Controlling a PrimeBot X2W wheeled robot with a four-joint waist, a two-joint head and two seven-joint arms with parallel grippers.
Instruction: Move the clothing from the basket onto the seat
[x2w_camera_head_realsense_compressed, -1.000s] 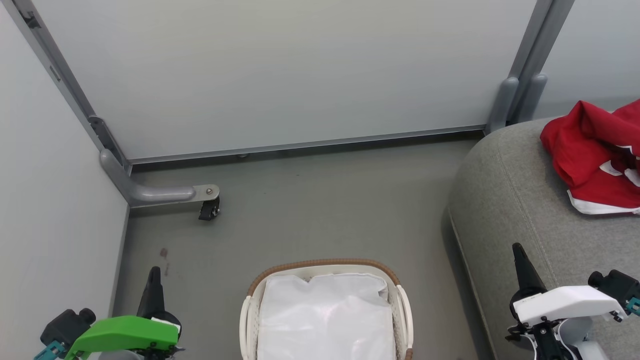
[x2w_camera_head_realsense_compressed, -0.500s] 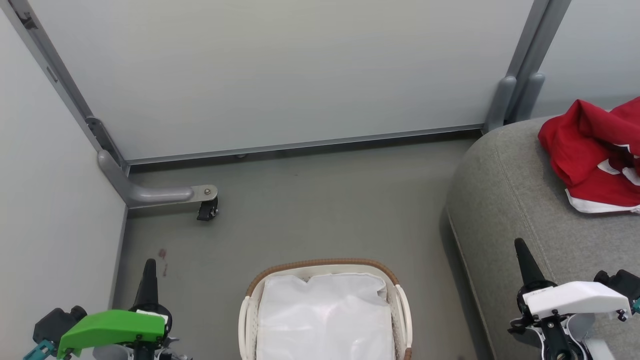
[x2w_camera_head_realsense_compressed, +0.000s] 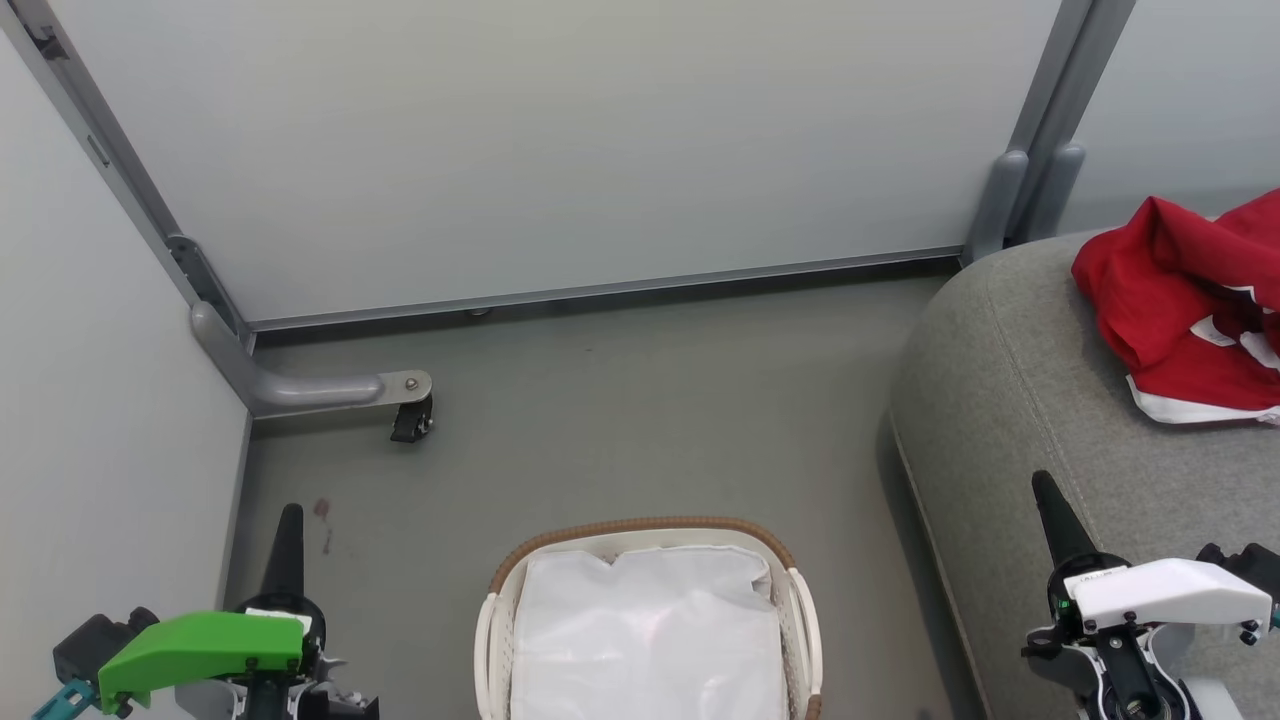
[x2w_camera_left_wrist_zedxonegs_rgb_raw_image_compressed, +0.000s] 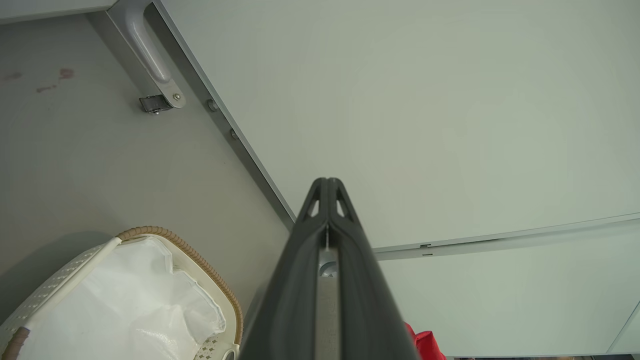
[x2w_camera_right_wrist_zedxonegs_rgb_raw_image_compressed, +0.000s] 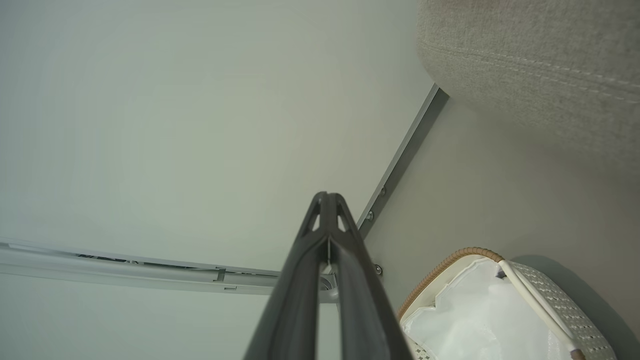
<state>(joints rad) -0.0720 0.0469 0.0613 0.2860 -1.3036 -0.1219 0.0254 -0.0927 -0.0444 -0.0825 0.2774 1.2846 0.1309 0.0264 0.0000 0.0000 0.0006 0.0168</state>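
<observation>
The red clothing (x2w_camera_head_realsense_compressed: 1190, 300) lies crumpled on the grey seat (x2w_camera_head_realsense_compressed: 1010, 400) at the right of the head view. The basket (x2w_camera_head_realsense_compressed: 640, 528) stands on the floor (x2w_camera_head_realsense_compressed: 620, 400) between the two arms, well apart from the clothing, with its white liner (x2w_camera_head_realsense_compressed: 650, 630) showing inside. The left gripper (x2w_camera_head_realsense_compressed: 288, 530) and right gripper (x2w_camera_head_realsense_compressed: 1050, 505) point up at either side. Seen side-on from the head, their jaws cannot be judged. Each wrist view looks straight along the fingers and shows them pressed together on nothing. The right wrist view also brings the seat's stitched seam close.
</observation>
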